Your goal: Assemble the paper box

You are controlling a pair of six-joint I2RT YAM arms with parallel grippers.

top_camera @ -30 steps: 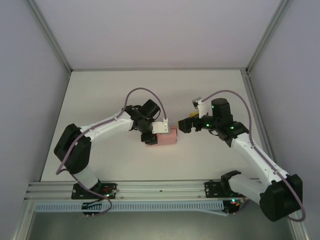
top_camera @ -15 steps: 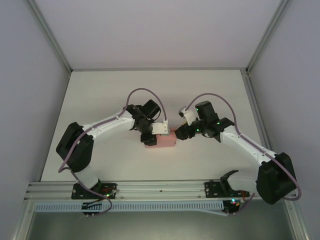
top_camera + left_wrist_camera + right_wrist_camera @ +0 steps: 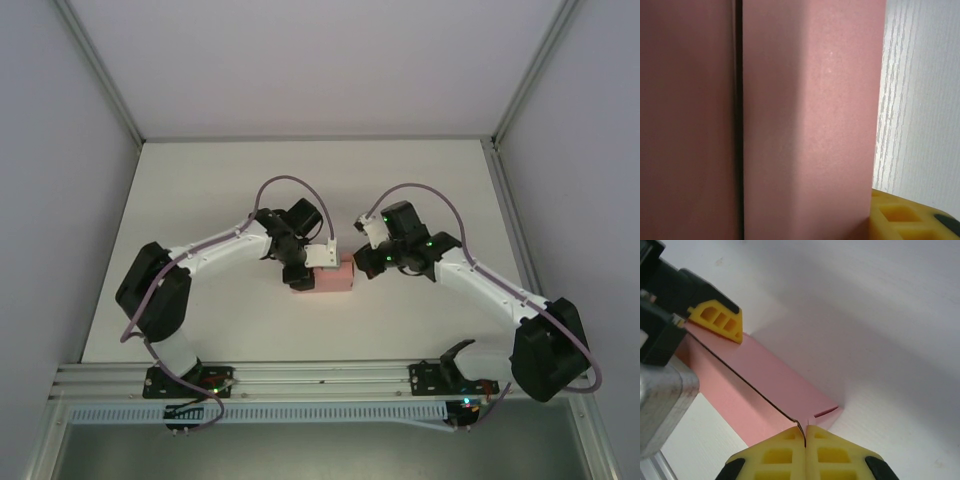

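Steadying: left gripper [image 3: 305, 272] is clamping box [image 3: 335, 277] at the middle of the tabletop [image 3: 430, 190], probably so it is not sliding.
Tucking: right gripper [image 3: 362, 266], clenched tight, is pressing box's right end, likely seating flap [image 3: 824, 412].

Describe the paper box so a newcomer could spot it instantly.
Look at the white table, midway between the two arms. Where the left hand and right hand meet is the paper box: a small, long box with raised sides, the only pink thing there.
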